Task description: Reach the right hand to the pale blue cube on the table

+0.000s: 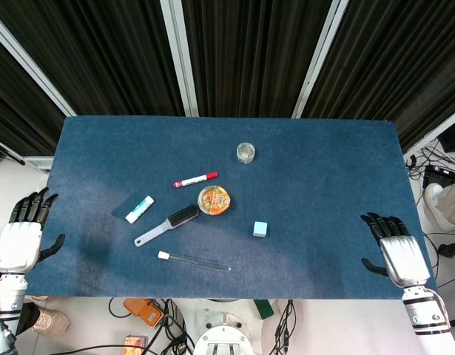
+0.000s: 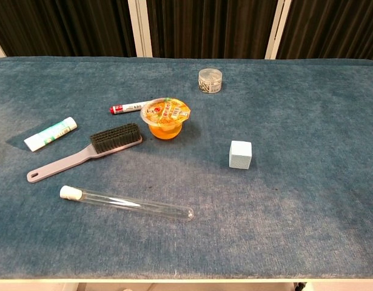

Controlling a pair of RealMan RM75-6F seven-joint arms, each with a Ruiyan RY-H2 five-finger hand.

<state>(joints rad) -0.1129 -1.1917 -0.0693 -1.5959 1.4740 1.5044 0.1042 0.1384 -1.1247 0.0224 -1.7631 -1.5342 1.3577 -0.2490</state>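
The left robot hand (image 1: 20,240) hangs beside the left edge of the counter (image 1: 323,185), fingers spread and holding nothing. On the counter lie a glue stick (image 1: 140,209), a brush (image 1: 167,225), a glass tube (image 1: 194,259) and a jelly cup (image 1: 214,200). The pale blue cube (image 1: 260,229) sits just right of the middle, well apart from the right robot hand (image 1: 393,250), which is spread and empty over the counter's right edge.

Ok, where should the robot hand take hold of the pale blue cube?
Probably across two opposite side faces of the pale blue cube, coming in from the right, where the right robot hand is. The cube sits flat and alone, its sides clear of the jelly cup.
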